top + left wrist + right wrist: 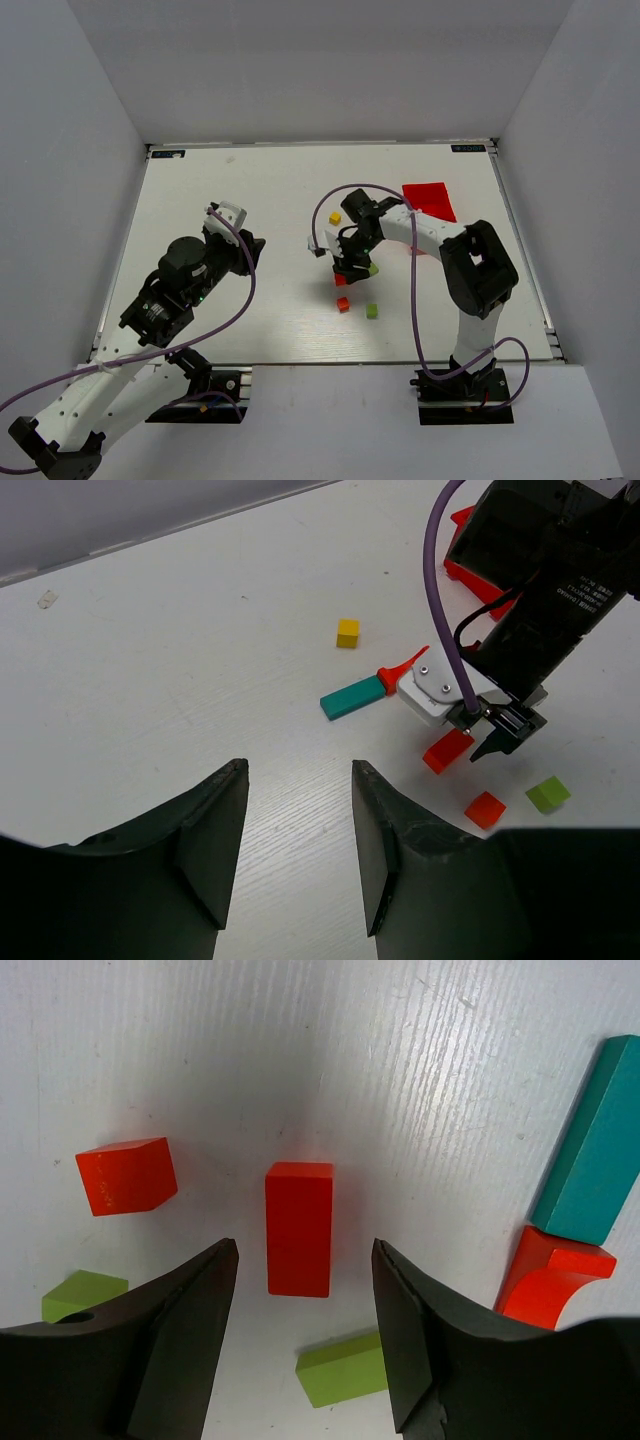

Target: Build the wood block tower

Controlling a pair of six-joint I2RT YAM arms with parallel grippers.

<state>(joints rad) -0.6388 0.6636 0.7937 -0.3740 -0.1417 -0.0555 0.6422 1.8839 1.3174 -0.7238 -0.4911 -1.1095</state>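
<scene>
1 red bar flat betw. parted right claw jaws; left claw parted too, empty

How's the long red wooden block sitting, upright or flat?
Flat: the long red wooden block lies lengthwise on the table, under the open right gripper.

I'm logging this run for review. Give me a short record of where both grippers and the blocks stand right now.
left gripper: open, empty, above the table
right gripper: open, fingers either side of the red bar, not touching it
red bar: lying flat
teal bar: flat, one end by a red curved piece
loose cubes: orange-red cube, lime-green cubes, yellow cube
stacked: nothing visible
</scene>
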